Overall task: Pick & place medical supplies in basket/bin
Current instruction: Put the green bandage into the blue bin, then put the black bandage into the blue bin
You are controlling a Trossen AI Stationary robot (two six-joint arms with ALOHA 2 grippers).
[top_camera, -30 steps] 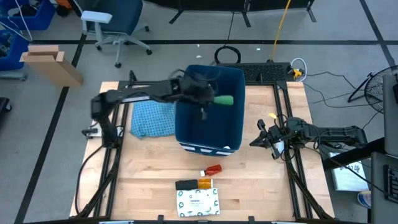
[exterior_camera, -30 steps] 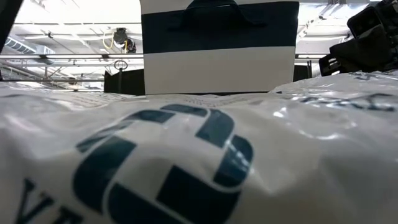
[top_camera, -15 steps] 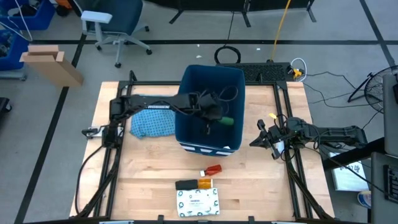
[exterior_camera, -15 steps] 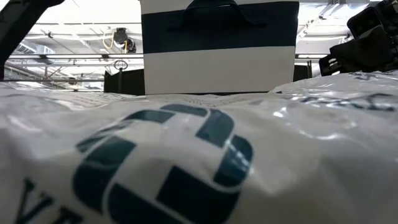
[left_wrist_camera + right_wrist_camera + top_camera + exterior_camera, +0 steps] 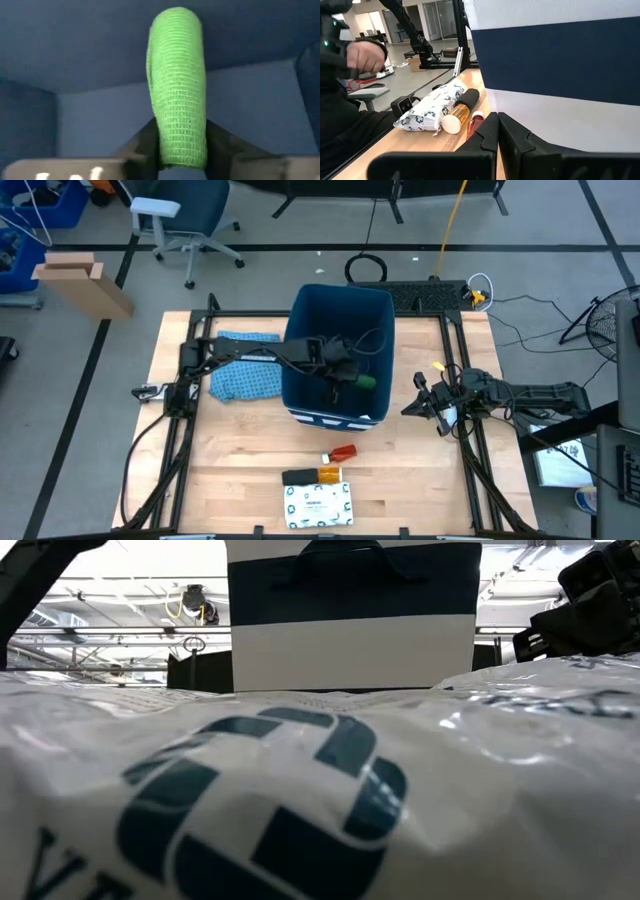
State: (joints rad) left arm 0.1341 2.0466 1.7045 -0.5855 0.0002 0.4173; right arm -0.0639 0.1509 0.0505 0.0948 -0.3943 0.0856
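Inside the bin [image 5: 338,310], the left gripper [image 5: 345,376] hangs low near the wall on the right arm's side, with the green roll [image 5: 364,380] at its tip. In the left wrist view the roll [image 5: 179,85] stands lengthwise between the two dark fingers [image 5: 146,142], which sit close against its sides at its near end; whether they grip it or have let go I cannot tell. Blue bin walls fill the rest of that view. The bin stands at the table's [image 5: 230,465] middle, its white-striped short side toward the front edge. The blue cloth [image 5: 245,370] lies on the table just beside the bin, under the left arm. Three supplies lie on the table in front of the bin: the red tube [image 5: 340,453] nearest it, the orange bottle [image 5: 312,475] with a black sleeve a little farther forward, and the white packet [image 5: 318,505] at the front edge, touching the bottle. The right gripper [image 5: 412,406] waits over the table's right side, well apart from the bin's contents, its fingers [image 5: 492,132] pressed together and holding nothing. The right wrist view looks along the bin's striped side toward the packet [image 5: 430,112], bottle [image 5: 460,111] and tube [image 5: 476,120], and shows a person's hand [image 5: 365,56] in the room beyond. The low view is nearly filled by the packet [image 5: 300,800], with the bin [image 5: 352,610] behind it.
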